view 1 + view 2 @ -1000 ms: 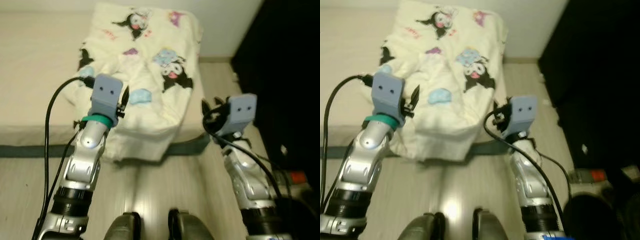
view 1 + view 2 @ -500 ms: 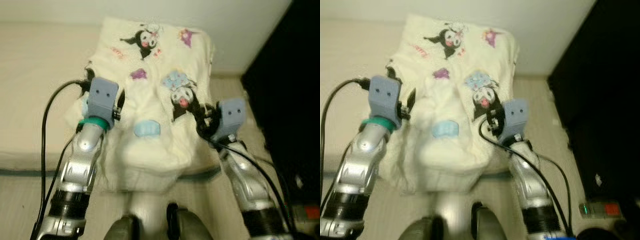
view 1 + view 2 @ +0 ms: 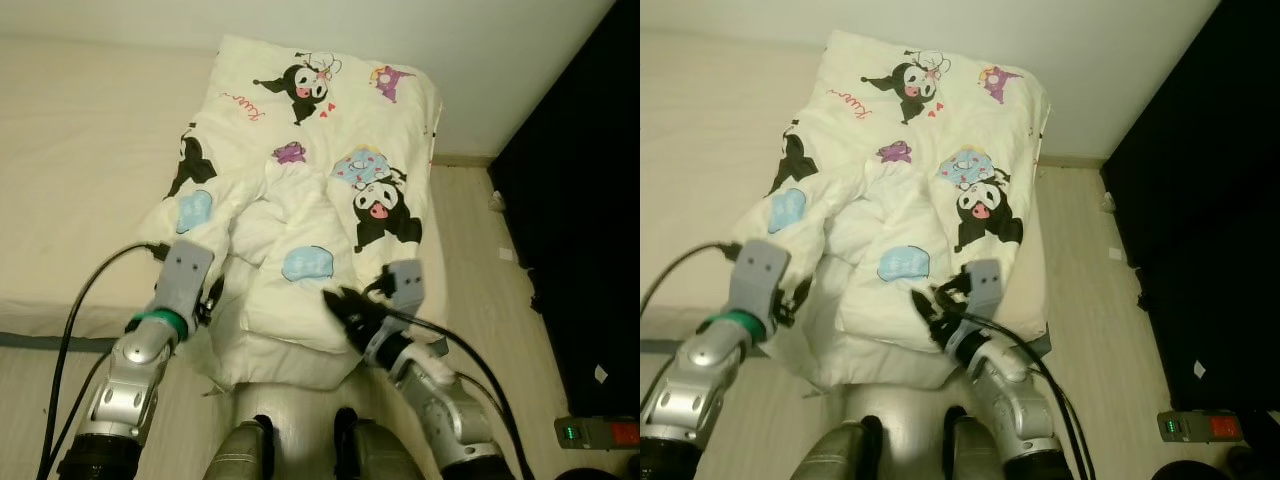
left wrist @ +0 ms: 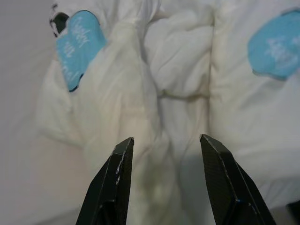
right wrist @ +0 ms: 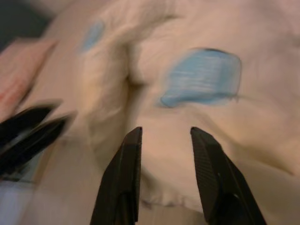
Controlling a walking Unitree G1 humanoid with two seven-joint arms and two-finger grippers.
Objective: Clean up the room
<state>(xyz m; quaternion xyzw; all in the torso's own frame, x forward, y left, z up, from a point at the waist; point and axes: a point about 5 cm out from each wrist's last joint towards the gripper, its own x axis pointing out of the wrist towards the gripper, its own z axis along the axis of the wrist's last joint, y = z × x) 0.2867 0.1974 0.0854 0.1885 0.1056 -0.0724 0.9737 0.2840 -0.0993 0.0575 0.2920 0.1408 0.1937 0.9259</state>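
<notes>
A cream comforter (image 3: 320, 200) printed with black cartoon characters and pale blue patches lies bunched along the right edge of a bed (image 3: 80, 180), its crumpled near end spilling over the bed's near edge toward the robot. The left pincer (image 4: 164, 154) hovers just above a deep fold of the comforter near that edge, its two black fingers apart and holding nothing. The right pincer (image 5: 164, 140) reaches in at the overhanging near end, by the bed's near right corner, its fingers also apart and empty, aimed just below a blue patch (image 5: 201, 77).

The step in hand appears to be gripping the comforter's near end to straighten it. To do it well, each pincer should close on a thick ridge of fabric rather than a flat stretch, the two grips well apart. Pulling evenly with both arms should stop the cloth from twisting or sliding onto the floor (image 3: 470, 230).
</notes>
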